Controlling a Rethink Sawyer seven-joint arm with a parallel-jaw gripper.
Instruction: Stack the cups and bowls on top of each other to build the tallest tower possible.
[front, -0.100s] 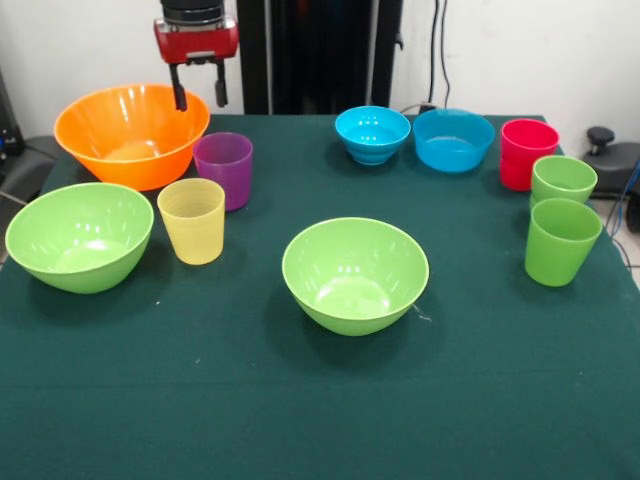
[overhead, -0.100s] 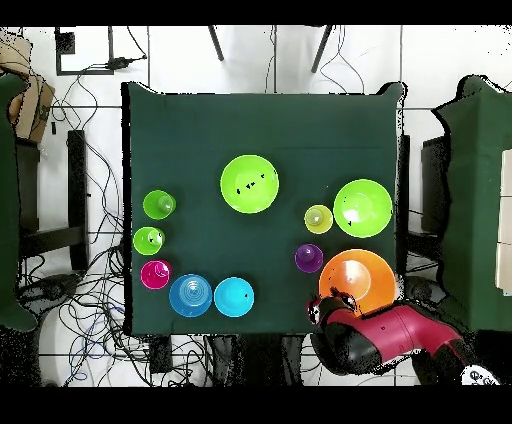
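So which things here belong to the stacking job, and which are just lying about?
Job:
orange bowl
two green bowls
two blue bowls
yellow cup
purple cup
red cup
two green cups
gripper, open

Lying about:
floor cables

Arm enters the front view from the top edge, left of centre. Only the wrist end is visible: black cylinder above a red housing, gripper (front, -0.100s: 199, 93) below it. Gripper points straight down. Two black fingers (front, -0.100s: 180, 92) hang parallel with a clear gap between them; jaws apart, nothing between them. Fingertips sit well above the table's surface, near its far left corner in this view.

Overhead view: red and black arm (overhead, -0.100s: 395, 335) reaches in from the bottom right, lying across the table's bottom edge close to the bottom right corner. Gripper not distinguishable there.
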